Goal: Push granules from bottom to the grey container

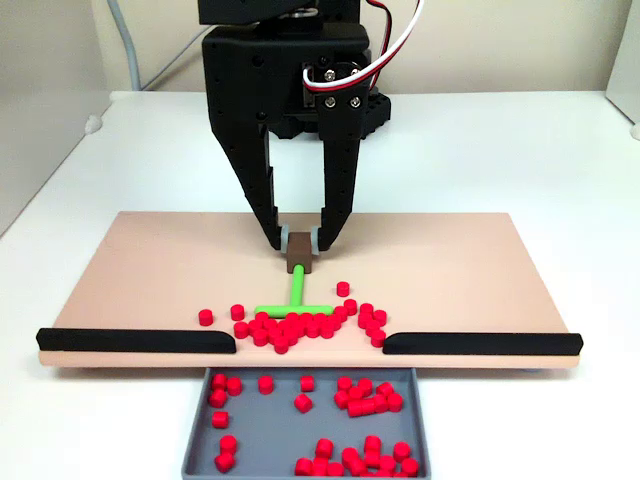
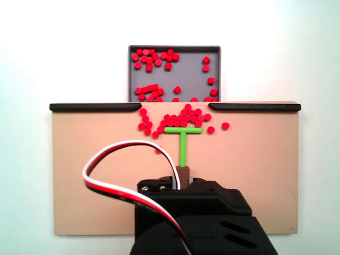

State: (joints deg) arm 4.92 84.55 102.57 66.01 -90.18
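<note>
Many red granules (image 1: 300,326) (image 2: 180,118) lie heaped on the tan board (image 1: 150,270) (image 2: 95,159), against the crossbar of a green T-shaped pusher (image 1: 297,296) (image 2: 183,139) and close to the gap between two black strips. More granules lie inside the grey container (image 1: 255,415) (image 2: 188,71), which sits just past that gap. My black gripper (image 1: 299,242) is shut on the pusher's brown handle block (image 1: 299,254) (image 2: 183,173). In a fixed view the arm (image 2: 196,218) hides most of the fingers.
Black strips (image 1: 135,341) (image 1: 482,344) (image 2: 95,107) (image 2: 254,107) line the board's edge on either side of the gap. A red, white and black cable (image 2: 125,183) loops over the board. White table surrounds everything.
</note>
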